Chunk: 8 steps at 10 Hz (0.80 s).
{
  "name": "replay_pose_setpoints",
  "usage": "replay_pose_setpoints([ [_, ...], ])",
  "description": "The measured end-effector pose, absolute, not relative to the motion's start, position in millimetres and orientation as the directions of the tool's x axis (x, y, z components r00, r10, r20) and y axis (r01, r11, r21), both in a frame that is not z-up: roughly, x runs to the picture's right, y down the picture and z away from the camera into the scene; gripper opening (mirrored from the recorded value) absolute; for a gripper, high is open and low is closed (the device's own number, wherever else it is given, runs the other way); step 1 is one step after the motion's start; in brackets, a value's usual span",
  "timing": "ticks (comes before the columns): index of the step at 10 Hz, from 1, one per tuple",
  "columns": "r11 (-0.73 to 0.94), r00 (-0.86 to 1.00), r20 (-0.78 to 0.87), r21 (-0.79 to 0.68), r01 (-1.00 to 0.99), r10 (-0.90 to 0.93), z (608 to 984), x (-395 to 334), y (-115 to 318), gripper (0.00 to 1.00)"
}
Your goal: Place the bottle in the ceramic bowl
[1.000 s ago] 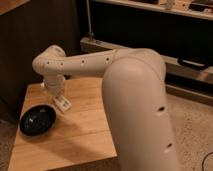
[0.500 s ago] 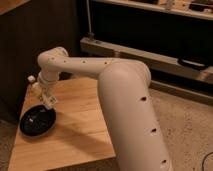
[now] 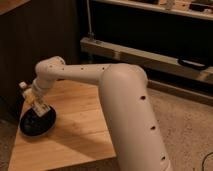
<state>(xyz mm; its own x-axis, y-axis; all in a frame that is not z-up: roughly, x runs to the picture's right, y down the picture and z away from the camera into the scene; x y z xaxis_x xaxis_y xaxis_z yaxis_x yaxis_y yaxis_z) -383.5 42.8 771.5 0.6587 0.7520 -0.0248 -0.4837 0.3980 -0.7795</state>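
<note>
The ceramic bowl [image 3: 31, 129] is black and glossy and sits at the left edge of the wooden table [image 3: 75, 131]. My gripper [image 3: 34, 101] is at the end of the white arm, just above the bowl's far rim. It is shut, with no bottle in it. The gripper is tilted, its white end piece pointing up and to the left, over the bowl's left side.
A dark wooden cabinet [image 3: 45, 35] stands behind the table. A metal rail and shelf unit [image 3: 150, 56] runs across the back right, with a black looped object [image 3: 194, 65] on it. Speckled floor [image 3: 192, 125] lies to the right of the table.
The gripper has swung left, from over the table beside the bowl to above the bowl's far-left rim. The bowl has not moved.
</note>
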Motion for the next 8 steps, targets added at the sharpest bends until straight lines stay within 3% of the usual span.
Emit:
replay_pose_setpoints([
  [5, 0.433, 0.691, 0.033, -0.800, -0.415, 0.722, 778, -392, 72, 0.47],
  [8, 0.425, 0.687, 0.036, -0.809, -0.407, 0.726, 779, -391, 75, 0.51],
])
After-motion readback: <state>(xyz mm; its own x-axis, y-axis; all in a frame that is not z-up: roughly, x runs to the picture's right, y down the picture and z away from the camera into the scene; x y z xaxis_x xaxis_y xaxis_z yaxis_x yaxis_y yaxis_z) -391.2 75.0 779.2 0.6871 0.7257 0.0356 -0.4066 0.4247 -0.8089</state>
